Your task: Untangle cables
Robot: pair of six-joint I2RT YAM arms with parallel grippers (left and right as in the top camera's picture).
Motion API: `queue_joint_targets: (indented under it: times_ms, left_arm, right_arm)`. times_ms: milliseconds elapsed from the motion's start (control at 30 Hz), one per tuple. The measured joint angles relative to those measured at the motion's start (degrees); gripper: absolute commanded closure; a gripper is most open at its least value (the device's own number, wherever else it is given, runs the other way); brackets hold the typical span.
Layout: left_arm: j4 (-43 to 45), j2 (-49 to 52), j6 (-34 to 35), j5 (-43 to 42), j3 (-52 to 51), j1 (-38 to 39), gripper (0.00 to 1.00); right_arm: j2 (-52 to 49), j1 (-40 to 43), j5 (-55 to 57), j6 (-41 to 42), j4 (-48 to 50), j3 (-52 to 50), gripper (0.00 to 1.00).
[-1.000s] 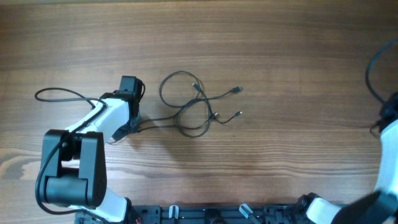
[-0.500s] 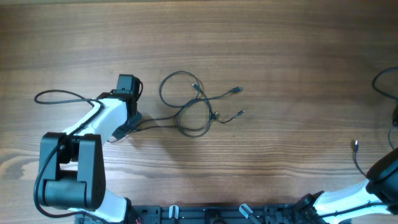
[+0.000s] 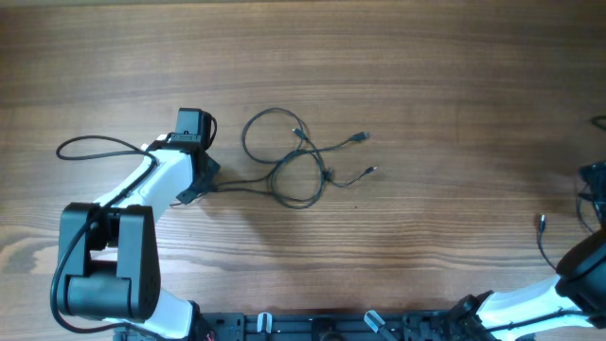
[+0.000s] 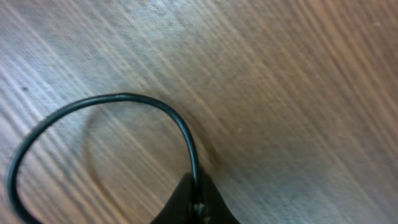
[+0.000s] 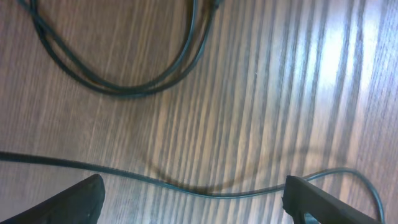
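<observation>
One of the cables (image 3: 325, 174) pinched in left pincer (image 4: 196, 204) | tangle just right of it | right pincer (image 5: 193, 190) wide, well apart

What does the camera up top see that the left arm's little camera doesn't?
Only the top camera shows the whole knot of cords, their small plugs, the left arm, the right arm and lots of table. Only the left wrist camera shows, close up, one cord curving into the left gripper, whose dark fingertips look pinched on it. Both show thin black cord lying on brown wood.
</observation>
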State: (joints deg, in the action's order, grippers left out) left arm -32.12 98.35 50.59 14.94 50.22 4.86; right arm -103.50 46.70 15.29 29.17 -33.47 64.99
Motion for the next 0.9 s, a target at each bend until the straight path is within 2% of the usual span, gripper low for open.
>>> queue_joint_targets:
  times_ms: [100, 133, 167, 200, 267, 300, 367, 467, 567, 667, 733, 767, 833, 867, 900]
  left_arm:
    - [1.53, 0.07, 0.00, -0.98, 0.00, 0.04, 0.94]
    - [1.60, 0.07, 0.00, -1.14, -0.02, 0.04, 0.94]
    - [1.62, 0.09, 0.00, -1.16, 0.00, 0.04, 0.94]
    - [1.64, 0.09, 0.00, -1.20, 0.00, 0.04, 0.94]
    - [1.73, 0.09, 0.00, -1.33, 0.00, 0.04, 0.93]
    - [1.73, 0.09, 0.00, -1.33, 0.00, 0.04, 0.93]
    - [1.77, 0.09, 0.00, -1.36, 0.00, 0.04, 0.93]
    - [1.79, 0.09, 0.00, -1.38, 0.00, 0.04, 0.93]
    - [1.77, 0.09, 0.00, -1.38, 0.00, 0.04, 0.93]
    - [1.14, 0.11, 0.02, -1.55, 0.17, 0.04, 0.94]
    - [0.63, 0.11, 0.15, -1.84, 0.28, 0.04, 0.94]
    - [0.46, 0.11, 0.15, -1.97, 0.33, 0.04, 0.94]
    - [0.42, 0.11, 0.15, -2.03, 0.33, 0.04, 0.93]
    - [0.39, 0.11, 0.15, -2.03, 0.33, 0.04, 0.93]
    - [0.42, 0.11, 0.15, -2.03, 0.33, 0.04, 0.93]
  right_arm:
    - [0.02, 0.02, -2.16, -7.45, 6.75, -5.77, 0.08]
    - [0.00, 0.00, -4.92, -11.58, 9.86, -8.31, 0.14]
    - [0.17, 0.00, -7.10, -14.23, 12.17, -9.94, 0.22]
    - [0.52, 0.02, -8.83, -15.82, 13.81, -11.04, 0.38]
    - [1.36, -0.04, -10.51, -18.69, 15.56, -12.63, 0.79]
    - [1.64, -0.02, -10.95, -19.43, 15.85, -13.09, 0.96]
    - [1.73, -0.02, -11.47, -20.31, 17.20, -13.44, 0.96]
    - [1.64, -0.02, -14.64, -19.43, 20.52, -14.10, 0.96]
    - [1.38, -0.04, -24.28, -18.75, 21.24, -12.48, 0.96]
    - [1.73, -0.04, -29.38, -17.68, 21.84, -2.16, 0.96]
    - [3.96, -0.04, -26.49, -17.49, 21.81, 3.19, 0.96]
    - [5.64, -0.04, -24.59, -17.49, 22.01, 4.59, 0.91]
    - [8.20, -0.09, -16.50, -17.31, 21.73, 5.40, 0.33]
    - [8.61, -0.09, -13.73, -17.27, 20.22, 5.57, 0.14]
    - [8.59, -0.02, -12.09, -17.33, 18.14, 5.68, 0.09]
